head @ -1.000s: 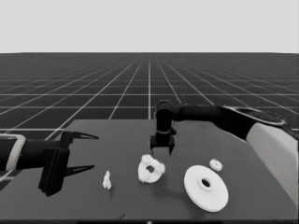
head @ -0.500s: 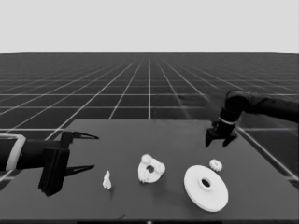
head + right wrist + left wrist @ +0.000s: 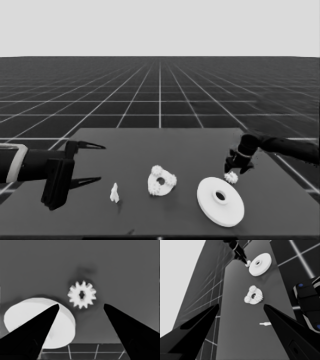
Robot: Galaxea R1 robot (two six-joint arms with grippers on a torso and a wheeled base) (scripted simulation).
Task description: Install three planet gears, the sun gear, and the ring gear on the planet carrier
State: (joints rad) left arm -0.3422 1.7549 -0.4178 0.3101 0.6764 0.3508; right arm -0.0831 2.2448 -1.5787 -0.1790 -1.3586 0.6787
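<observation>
The smaller round part (image 3: 161, 181) lies mid-table with three small gears seated on it, also clear in the left wrist view (image 3: 253, 296). To its right lies the larger round part (image 3: 220, 201), flat on the table. A loose gear (image 3: 231, 177) rests just beyond that part's far edge. My right gripper (image 3: 238, 169) hovers right over this gear, open. In the right wrist view the gear (image 3: 81, 294) sits between the spread fingers of the right gripper (image 3: 81, 304), untouched, with the larger round part (image 3: 27, 312) beside it. My left gripper (image 3: 86, 163) waits open at the table's left end.
A thin white piece (image 3: 114, 193) stands between the left gripper and the smaller round part. The table's right edge runs close behind the right arm (image 3: 285, 146). Dark machinery with blue lights (image 3: 307, 302) shows at the left wrist view's edge.
The right gripper left the spot above the smaller round part, swung to the table's right side, and has come down over the loose gear. The left arm stayed still.
</observation>
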